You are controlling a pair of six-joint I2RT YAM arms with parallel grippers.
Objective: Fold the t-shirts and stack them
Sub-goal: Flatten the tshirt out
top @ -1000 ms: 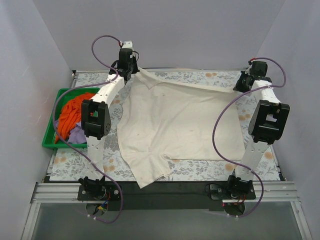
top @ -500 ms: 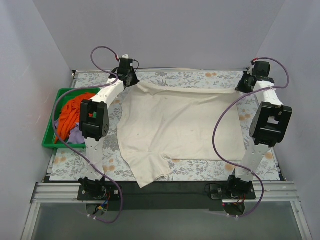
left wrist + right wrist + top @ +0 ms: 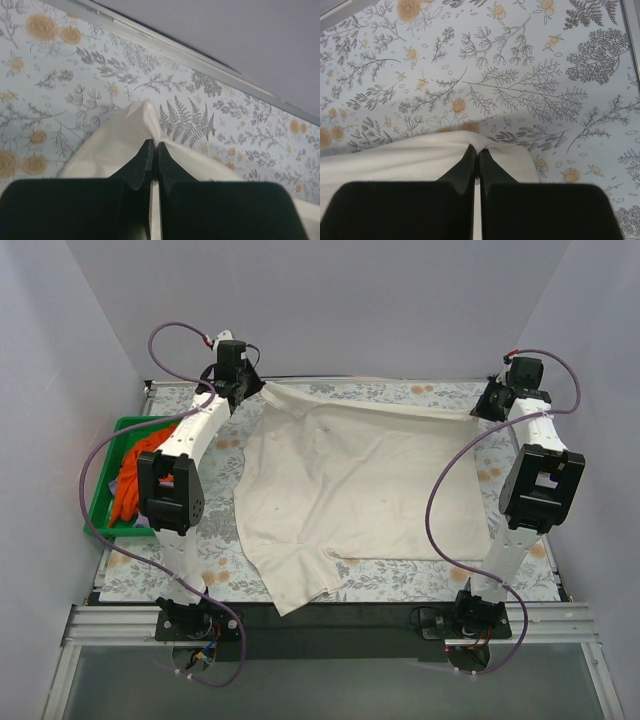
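The cream t-shirt (image 3: 350,490) lies spread across the middle of the bench (image 3: 400,578), most of it flat on the flowered covering. Its far edge is raised and drawn into a straight line between the two far corners. One near corner on the left droops over the front edge of the bench.

The left hand (image 3: 248,388) sits at the far left corner, and its wrist view shows the hand (image 3: 154,147) pinched tight, fingers together with a peak of the cream cloth (image 3: 125,135) caught between them above the bench (image 3: 60,75). The right hand (image 3: 486,407) is at the far right corner. From its own camera that hand (image 3: 475,150) is likewise closed hard on a fold of the shirt (image 3: 410,155), with the cloth bunching up at the fingertips and the printed bench (image 3: 520,75) showing beyond.

Off to the left, well apart from the cream shirt, a green tray (image 3: 130,422) rests on the bench with the orange t-shirt (image 3: 128,490) heaped inside it. The left arm reaches over the tray and hides part of its contents from above.
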